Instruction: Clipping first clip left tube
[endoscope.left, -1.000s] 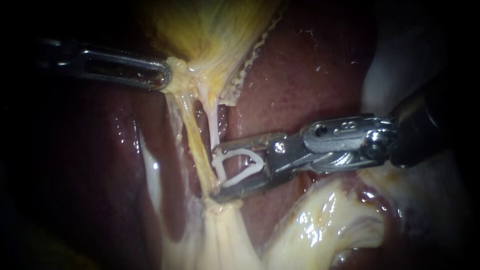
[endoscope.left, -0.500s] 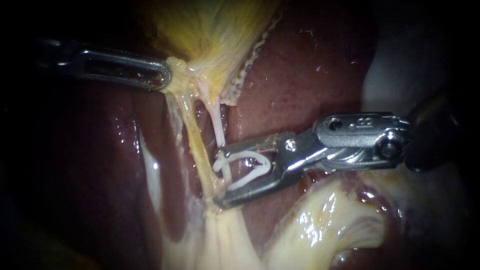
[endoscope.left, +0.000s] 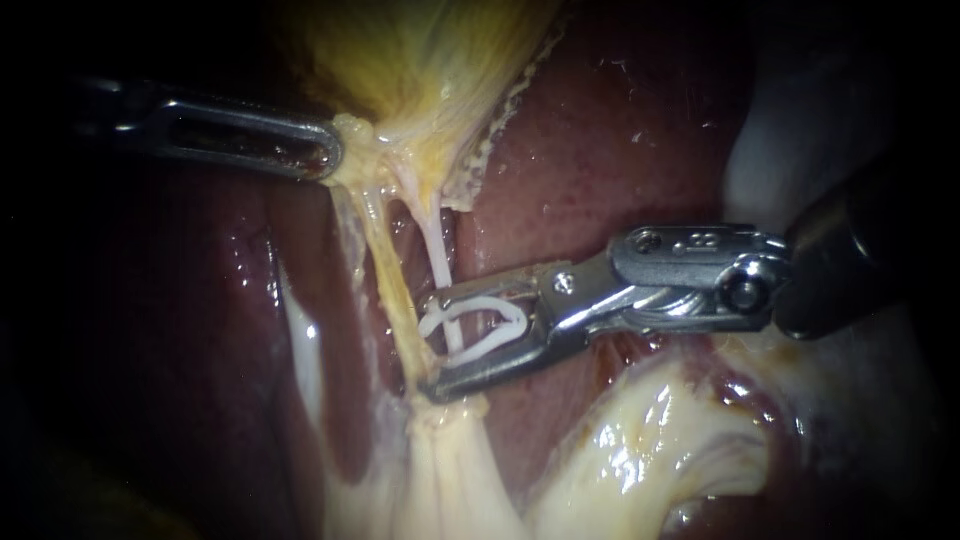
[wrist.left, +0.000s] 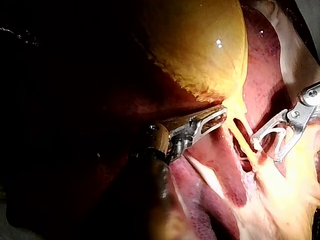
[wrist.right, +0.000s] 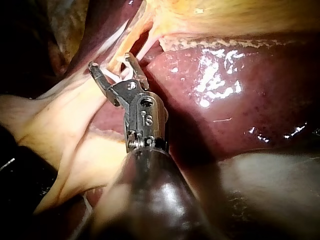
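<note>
Above the left tube (endoscope.left: 392, 290), at its upper end: left instrument (endoscope.left: 328, 152), jaws clamped on the neck of the gallbladder (endoscope.left: 430, 60), same place and same hold as half a second ago.

Just right of the left tube: right instrument (endoscope.left: 430, 345), jaws spread wide yet holding an open white clip (endoscope.left: 518, 318) from both sides.

Changed since half a second ago: whole right instrument shifted nearer the left tube, gap between the jaws a little narrower. Lower jaw tip now against the foot of the left tube, upper tip just beside it.

Left tube itself yellowish, stretched taut, not yet inside the clip. Between the clip's limbs instead: thin white tube (endoscope.left: 435, 255), just right of the left tube, as before.

Further right of the left tube, behind the right instrument: dark red liver (endoscope.left: 600, 150), unchanged.
</note>
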